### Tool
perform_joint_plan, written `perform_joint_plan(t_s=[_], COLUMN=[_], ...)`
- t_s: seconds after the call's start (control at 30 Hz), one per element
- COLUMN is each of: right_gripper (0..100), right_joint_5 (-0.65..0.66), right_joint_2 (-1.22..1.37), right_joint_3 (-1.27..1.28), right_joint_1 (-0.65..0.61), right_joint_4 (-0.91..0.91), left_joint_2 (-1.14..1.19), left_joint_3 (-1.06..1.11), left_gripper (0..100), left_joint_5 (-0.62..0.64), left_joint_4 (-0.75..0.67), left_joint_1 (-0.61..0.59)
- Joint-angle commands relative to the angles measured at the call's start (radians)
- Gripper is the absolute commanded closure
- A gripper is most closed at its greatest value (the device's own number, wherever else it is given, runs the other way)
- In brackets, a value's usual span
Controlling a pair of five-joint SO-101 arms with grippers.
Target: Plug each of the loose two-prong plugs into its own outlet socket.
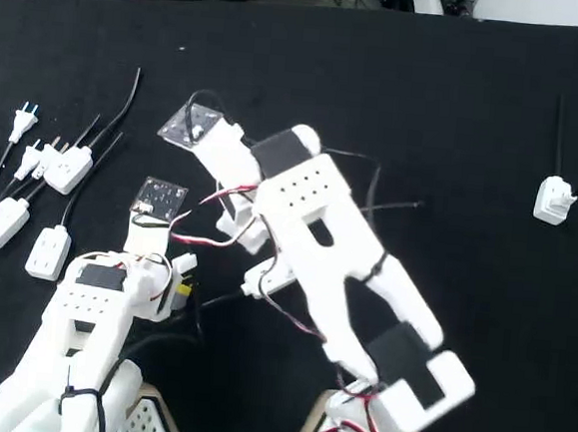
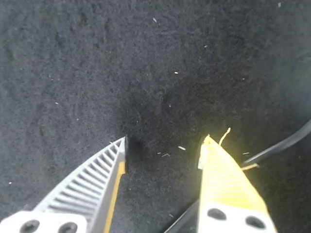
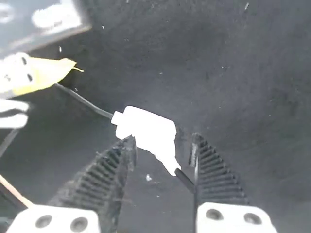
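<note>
On the tabletop [image 3: 243,73], a white outlet socket with a plug [image 3: 148,132] in it, flat below the spread fingers of the right gripper [image 3: 163,140], not yet pinched. Looks light, rigid and slick; best taken across the body's flat sides, not by the limp cord [image 3: 82,101]. Near it, left gripper [image 2: 165,140], fingers spread, empty. Well left of it, seemingly three more plugs [image 1: 22,120] and three outlet sockets [image 1: 48,252]; far right, one white piece [image 1: 553,200].

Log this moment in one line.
left gripper: open, over black cloth | right gripper: part open, above white outlet socket with plug in it | nothing held
</note>
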Motion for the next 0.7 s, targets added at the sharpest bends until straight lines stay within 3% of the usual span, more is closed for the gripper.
perform_joint_plan(t_s=[0.0, 0.3, 0.5, 0.67], right_gripper=[82.7, 82.6, 82.5, 77.9], right_joint_5=[0.075, 0.241, 0.494, 0.552], right_joint_2=[-0.085, -0.17, -0.206, -0.206], right_joint_3=[0.038, 0.217, 0.371, 0.496], right_joint_1=[0.048, 0.006, 0.008, 0.014], right_joint_4=[0.002, -0.037, -0.123, -0.252], left_joint_2=[-0.008, -0.008, -0.011, -0.011], left_joint_3=[-0.004, -0.004, -0.004, -0.012], left_gripper=[75, 75, 75, 75], left_joint_5=[0.008, 0.008, 0.008, 0.015], left_joint_4=[-0.006, -0.006, -0.005, -0.009], left_joint_1=[0.01, 0.01, 0.008, -0.067])
